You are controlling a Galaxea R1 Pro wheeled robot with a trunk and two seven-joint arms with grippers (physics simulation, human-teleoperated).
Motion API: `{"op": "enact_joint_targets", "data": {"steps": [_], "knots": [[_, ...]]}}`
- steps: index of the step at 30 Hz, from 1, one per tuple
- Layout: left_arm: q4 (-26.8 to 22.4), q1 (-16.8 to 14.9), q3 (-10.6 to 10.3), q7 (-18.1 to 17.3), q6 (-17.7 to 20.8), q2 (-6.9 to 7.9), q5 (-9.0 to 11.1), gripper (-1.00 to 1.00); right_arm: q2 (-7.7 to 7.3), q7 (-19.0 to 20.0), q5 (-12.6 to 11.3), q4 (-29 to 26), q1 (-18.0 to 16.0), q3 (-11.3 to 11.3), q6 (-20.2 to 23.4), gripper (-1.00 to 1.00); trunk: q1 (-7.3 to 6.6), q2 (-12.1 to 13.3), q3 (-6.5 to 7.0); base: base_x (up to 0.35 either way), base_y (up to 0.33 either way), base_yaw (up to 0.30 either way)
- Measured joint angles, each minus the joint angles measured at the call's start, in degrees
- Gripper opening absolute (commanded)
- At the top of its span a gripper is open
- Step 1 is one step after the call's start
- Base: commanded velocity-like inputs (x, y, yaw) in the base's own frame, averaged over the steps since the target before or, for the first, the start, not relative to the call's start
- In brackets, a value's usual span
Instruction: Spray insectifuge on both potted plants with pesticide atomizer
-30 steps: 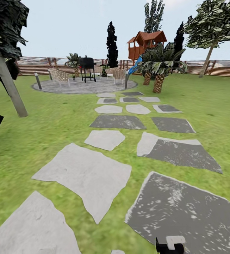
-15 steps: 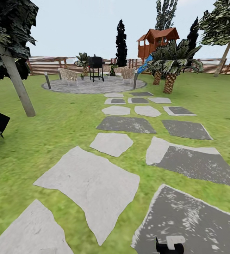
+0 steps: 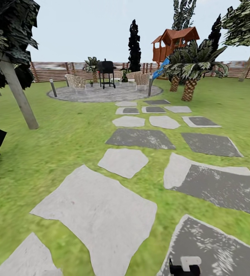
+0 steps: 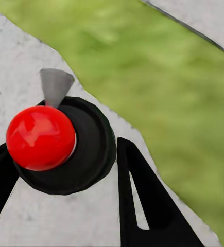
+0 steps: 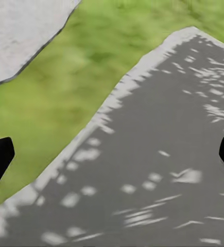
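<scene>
The left gripper [image 4: 65, 149] had its two black fingers pressed against either side of the black, round-bodied pesticide atomizer [image 4: 91, 154] with a red ball top and a short grey nozzle (I judged it pinched, not merely framed). It hung over a pale stepping stone [image 4: 55, 221]. The right gripper [image 5: 117, 149] was spread wide over a dark slab.

The plants lay straight ahead, well apart from both claws, at the far round grey paved patio [image 3: 102, 94]. One small potted plant [image 3: 91, 82] stood just beside a wicker chair [image 3: 75, 81]; its pot's details were too small to tell. Since the left arm carried the sprayer, that arm would have to reach them.
</scene>
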Motion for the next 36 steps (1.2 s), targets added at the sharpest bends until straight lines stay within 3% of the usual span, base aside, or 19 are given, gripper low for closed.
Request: {"op": "enact_joint_targets", "data": {"steps": [21,36], "knots": [[-0.02,0.01,0.01,0.04,0.0,0.03,0.07,-1.0,0.29,0.02,0.06,0.02,-0.01,0.02,0.04,1.0,0.0,0.0,0.93,0.341,0.0,0.198],[0.0,0.08,0.0,0.04,0.01,0.04,0.07,-1.0,0.29,0.29,-0.03,0.1,0.07,-0.01,0.21,1.0,0.0,0.0,1.05,0.341,-0.055,0.022]]}}
